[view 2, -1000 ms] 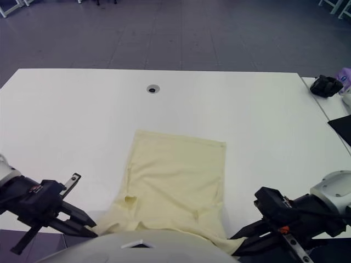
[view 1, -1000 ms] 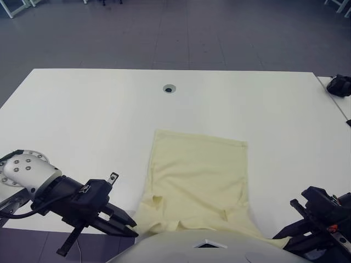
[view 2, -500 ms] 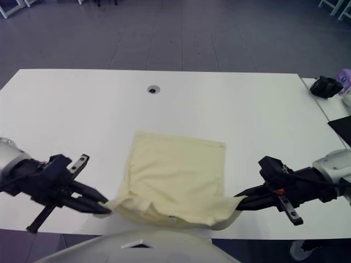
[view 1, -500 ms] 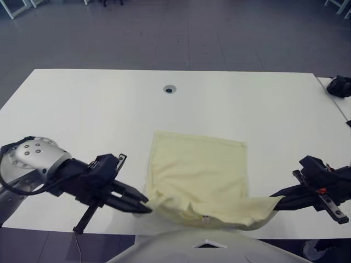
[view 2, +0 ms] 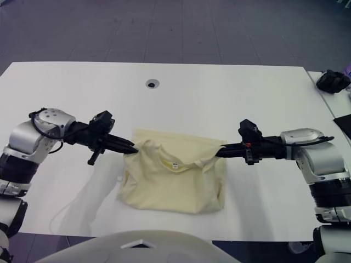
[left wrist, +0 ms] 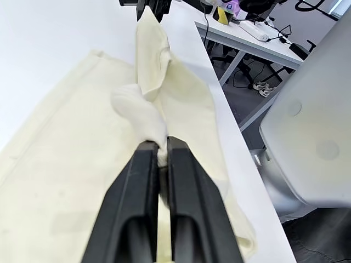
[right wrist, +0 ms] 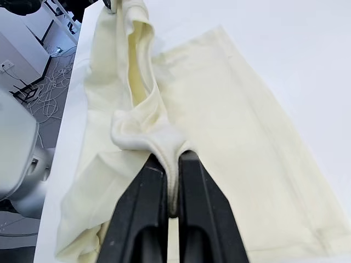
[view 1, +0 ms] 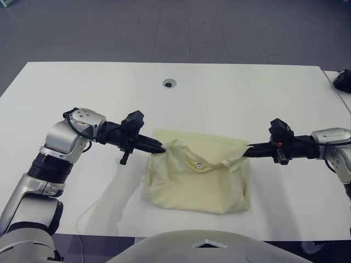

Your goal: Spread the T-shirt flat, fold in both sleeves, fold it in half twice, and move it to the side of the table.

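Pale-yellow T-shirt (view 1: 197, 175) on the middle of the desk (view 1: 82, 98) now lies doubled: left hand (view 1: 158, 148) and right hand (view 1: 248, 148), each clenched on a shoulder corner, have carried its near end to the far hem, nearly finishing one half-fold.

cable hole (view 1: 169, 83) — far centre | black object (view 2: 332, 81) — right edge | grey floor (view 1: 164, 27) beyond

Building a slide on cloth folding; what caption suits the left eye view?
Left claw and right claw pinch the pale yellow cloth T-shirt, its collar edge stretched between them over the white table.
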`<move>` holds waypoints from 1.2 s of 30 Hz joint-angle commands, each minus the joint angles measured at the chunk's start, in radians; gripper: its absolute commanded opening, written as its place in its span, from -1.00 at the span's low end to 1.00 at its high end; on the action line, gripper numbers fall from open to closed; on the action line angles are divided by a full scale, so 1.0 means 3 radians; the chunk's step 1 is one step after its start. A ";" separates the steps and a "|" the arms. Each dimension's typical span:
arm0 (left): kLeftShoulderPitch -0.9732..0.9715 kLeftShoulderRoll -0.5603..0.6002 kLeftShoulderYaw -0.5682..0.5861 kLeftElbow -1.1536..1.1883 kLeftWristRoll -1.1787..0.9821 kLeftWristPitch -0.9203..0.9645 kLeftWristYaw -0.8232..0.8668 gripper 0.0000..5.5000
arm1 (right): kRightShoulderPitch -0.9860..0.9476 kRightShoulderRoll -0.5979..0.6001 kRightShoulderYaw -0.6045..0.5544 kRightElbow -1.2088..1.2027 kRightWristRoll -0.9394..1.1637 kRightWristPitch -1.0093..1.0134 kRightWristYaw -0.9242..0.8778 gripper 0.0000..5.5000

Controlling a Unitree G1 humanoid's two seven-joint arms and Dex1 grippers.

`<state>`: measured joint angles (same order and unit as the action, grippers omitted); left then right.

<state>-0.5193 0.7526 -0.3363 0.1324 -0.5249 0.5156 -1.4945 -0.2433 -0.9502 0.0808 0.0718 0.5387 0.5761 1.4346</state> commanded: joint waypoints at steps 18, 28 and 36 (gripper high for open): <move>-0.0528 -0.0666 0.0081 0.1872 0.1051 -0.1096 0.0082 -0.98 | -0.0287 0.0441 -0.0062 0.0855 -0.0309 0.0008 -0.0325 -1.00; -0.0616 -0.0891 0.0207 0.2373 0.1302 -0.1532 0.0373 -0.98 | -0.0487 0.0682 -0.0071 0.1181 -0.0573 -0.0267 -0.0587 -0.84; -0.0777 -0.1003 0.0413 0.2656 0.1476 -0.2014 0.0923 -0.56 | -0.0871 0.0754 -0.0376 0.1654 -0.0721 -0.0419 -0.1181 -0.38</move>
<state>-0.7075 0.4682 -0.2395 0.9058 -0.0997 -0.0472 -1.2645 -0.4527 -0.7258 0.0146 0.5327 0.3332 0.4682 1.1365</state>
